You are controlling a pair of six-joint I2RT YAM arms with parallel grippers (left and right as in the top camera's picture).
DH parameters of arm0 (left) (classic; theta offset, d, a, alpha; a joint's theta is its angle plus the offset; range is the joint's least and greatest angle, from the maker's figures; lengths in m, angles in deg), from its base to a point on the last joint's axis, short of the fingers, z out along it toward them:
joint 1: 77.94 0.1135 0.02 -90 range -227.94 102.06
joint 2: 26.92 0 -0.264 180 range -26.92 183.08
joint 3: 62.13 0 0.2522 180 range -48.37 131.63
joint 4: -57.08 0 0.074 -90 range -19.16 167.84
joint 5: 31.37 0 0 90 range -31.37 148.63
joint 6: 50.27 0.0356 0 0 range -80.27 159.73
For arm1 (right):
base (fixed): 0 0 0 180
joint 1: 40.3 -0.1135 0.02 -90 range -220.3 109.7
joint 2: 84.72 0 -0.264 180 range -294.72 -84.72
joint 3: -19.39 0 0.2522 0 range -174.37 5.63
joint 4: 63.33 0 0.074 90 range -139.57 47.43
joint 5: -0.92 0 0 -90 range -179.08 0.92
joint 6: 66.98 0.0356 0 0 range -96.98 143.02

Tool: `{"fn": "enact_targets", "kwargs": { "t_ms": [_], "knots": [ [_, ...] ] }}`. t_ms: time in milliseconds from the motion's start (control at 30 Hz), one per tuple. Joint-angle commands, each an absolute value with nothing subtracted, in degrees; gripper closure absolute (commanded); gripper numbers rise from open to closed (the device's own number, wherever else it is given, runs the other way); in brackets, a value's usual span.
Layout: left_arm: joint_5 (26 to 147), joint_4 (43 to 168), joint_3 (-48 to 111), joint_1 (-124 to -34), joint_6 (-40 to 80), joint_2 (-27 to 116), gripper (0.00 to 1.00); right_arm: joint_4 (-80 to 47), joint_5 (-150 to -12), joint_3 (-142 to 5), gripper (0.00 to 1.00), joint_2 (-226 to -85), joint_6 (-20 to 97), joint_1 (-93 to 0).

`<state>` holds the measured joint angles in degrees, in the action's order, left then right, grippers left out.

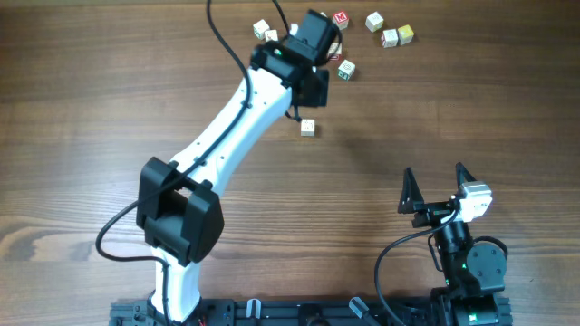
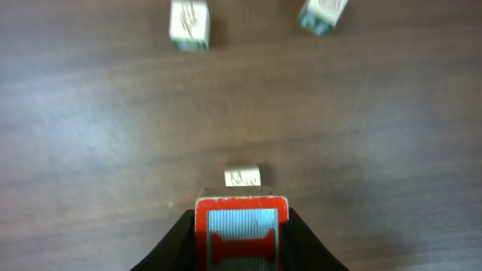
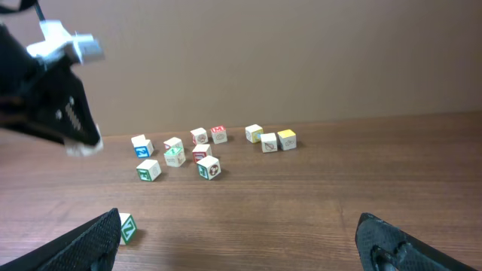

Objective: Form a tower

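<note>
My left gripper (image 2: 242,242) is shut on a cube with a red-framed face (image 2: 242,226), held above the wooden table. Just beyond that cube, a single pale cube (image 2: 242,178) lies on the table. From overhead the left gripper (image 1: 313,88) hangs at the far centre and hides its cube, and a lone pale cube (image 1: 308,128) sits just nearer. A cube with a green letter (image 3: 126,227) rests well ahead and to the left of my right gripper. The right gripper (image 1: 434,174) stands open and empty at the near right (image 3: 241,245). The tower is out of view.
Several loose alphabet cubes (image 3: 208,167) are scattered along the far side of the table, some at the far right (image 1: 391,37). Two more cubes (image 2: 189,24) (image 2: 322,15) lie ahead of the left gripper. The white left arm (image 1: 227,127) crosses the table diagonally.
</note>
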<state>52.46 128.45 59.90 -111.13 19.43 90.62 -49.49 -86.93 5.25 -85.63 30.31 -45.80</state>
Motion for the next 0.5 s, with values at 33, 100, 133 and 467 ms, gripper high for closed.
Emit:
{"fn": "enact_targets", "kwargs": {
  "t_ms": [33,100,133,467],
  "knots": [
    [52.2,127.1,52.3,-111.8,13.0,91.3,0.74,-49.6,-86.2,5.3,0.0,-85.6,30.1,-46.1],
    [52.8,125.2,49.4,-111.9,12.2,91.3,0.74,-49.6,-86.2,5.3,0.0,-85.6,30.1,-46.1],
    [53.8,124.1,48.1,-111.9,12.2,91.3,0.74,-49.6,-86.2,5.3,0.0,-85.6,30.1,-46.1],
    [55.5,117.1,45.6,-111.9,9.2,91.3,0.76,-49.6,-86.2,5.3,0.0,-85.6,30.1,-46.1]
  ]
}}
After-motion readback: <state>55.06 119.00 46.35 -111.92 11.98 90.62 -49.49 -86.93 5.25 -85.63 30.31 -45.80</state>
